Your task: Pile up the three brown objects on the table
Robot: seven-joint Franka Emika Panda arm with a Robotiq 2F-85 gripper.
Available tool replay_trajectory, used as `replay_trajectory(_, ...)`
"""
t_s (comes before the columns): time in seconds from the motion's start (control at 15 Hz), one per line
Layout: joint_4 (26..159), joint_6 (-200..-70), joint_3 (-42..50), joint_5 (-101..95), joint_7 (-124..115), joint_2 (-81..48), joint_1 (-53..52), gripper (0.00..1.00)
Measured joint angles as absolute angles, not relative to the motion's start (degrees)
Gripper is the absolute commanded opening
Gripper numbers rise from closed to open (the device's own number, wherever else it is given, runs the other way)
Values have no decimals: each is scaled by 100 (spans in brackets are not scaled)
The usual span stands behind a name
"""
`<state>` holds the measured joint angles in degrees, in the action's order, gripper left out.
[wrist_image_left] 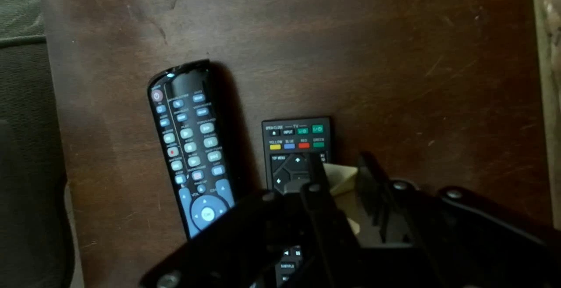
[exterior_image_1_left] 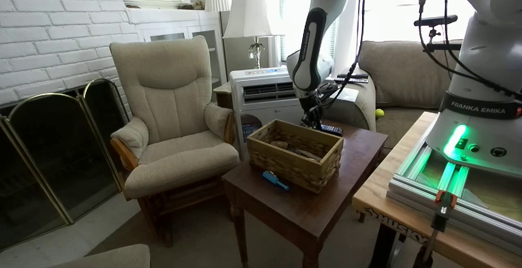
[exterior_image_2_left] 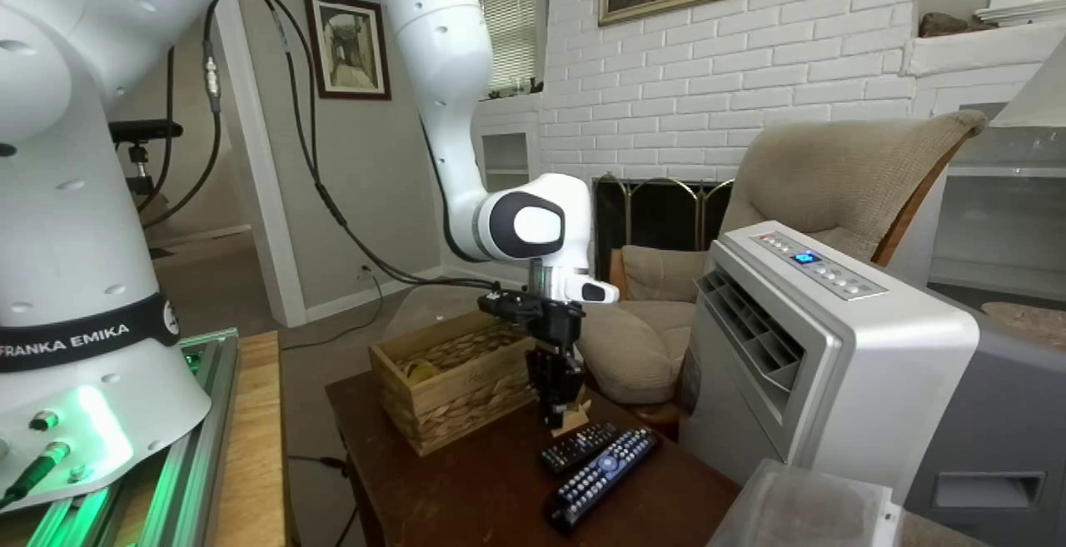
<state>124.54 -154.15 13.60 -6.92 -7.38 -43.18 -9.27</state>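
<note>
In the wrist view a pale brown angular object (wrist_image_left: pixel 341 175) spans the gap of my gripper (wrist_image_left: pixel 338 163), which is shut on it. More brown surface shows below it, mostly covered by the fingers; I cannot tell whether that is the same object. In an exterior view, brown material (exterior_image_2_left: pixel 571 422) sits on the table (exterior_image_2_left: pixel 466 489), right behind and beside the low, downward-pointing gripper (exterior_image_2_left: pixel 554 422). How many brown objects are there cannot be told. Other brownish pieces (exterior_image_1_left: pixel 279 145) lie inside the basket, partly hidden by its walls.
A woven basket with a wooden rim (exterior_image_2_left: pixel 475 405) stands close beside the gripper. Two black remotes (exterior_image_2_left: pixel 604 476) lie near the fingers; the smaller remote (wrist_image_left: pixel 293 143) is partly under them in the wrist view. A blue tool (exterior_image_1_left: pixel 275 179) rests before the basket. A white appliance (exterior_image_2_left: pixel 833 347) borders the table.
</note>
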Motion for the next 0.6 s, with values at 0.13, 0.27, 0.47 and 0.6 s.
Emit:
replay_trajectory(0.13,12473,-15415,1363,-694,-720,-4246,-920,6)
replay_trajectory(0.27,12516,-15415,1362,-695,-701,-4161,-912,6)
replay_trajectory(0.47,12608,-15415,1324,-695,-681,-4024,-875,6)
replay_trajectory(0.6,12667,-15415,1281,-695,-661,-3938,-836,6)
